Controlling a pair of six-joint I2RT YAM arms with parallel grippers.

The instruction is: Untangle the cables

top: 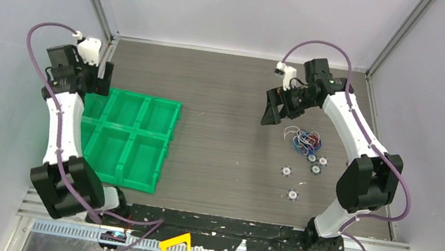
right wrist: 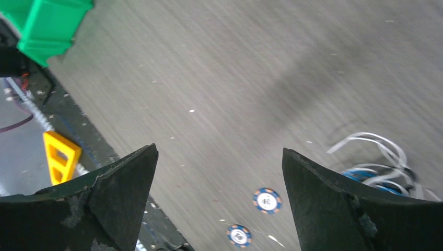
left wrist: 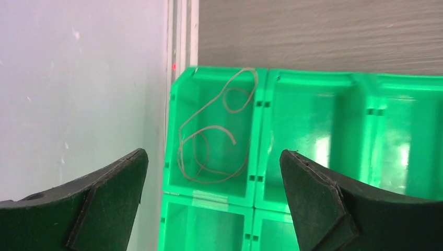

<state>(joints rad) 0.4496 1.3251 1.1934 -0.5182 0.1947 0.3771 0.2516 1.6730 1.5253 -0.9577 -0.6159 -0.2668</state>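
R tool (right wrist: 220, 149) is spread wide w/ nothing betw. its fingers (right wrist: 324, 209). It hangs over bare bench (top: 226, 86) just beside the bundle (top: 304, 140), a small clump of white, blue & reddish wires at right-centre of the bench. In the R wrist view the bundle sits at the far right edge, partly behind one finger, so the tool isn't lined up on it. L tool (left wrist: 212, 153) is likewise spread & empty. It's above the far-left corner compartment of the tray (top: 131, 129), where one thin tan strand (left wrist: 209, 141) lies in loose loops, well apart from the rest.

Judgement: one strand sorted, most of the job left. Step in hand looks like the R tool going for the next wire.

To do it well:
- Shift over until the bundle is centred betw. the fingers.
- Aim for a bit that stands clear, e.g. the white loop (top: 287, 132) sticking out on the left side, not the middle. Pinching the middle would prob. lift the whole lot.
- Close on a single wire, pull slow & low away from the bundle, and watch if the rest drags along.
- L tool is too far off to pin the bundle unless it comes over.
- Discs (top: 292, 194) lie just beside the bundle on the near side. A dragged wire could sweep them, so pull toward open bench.
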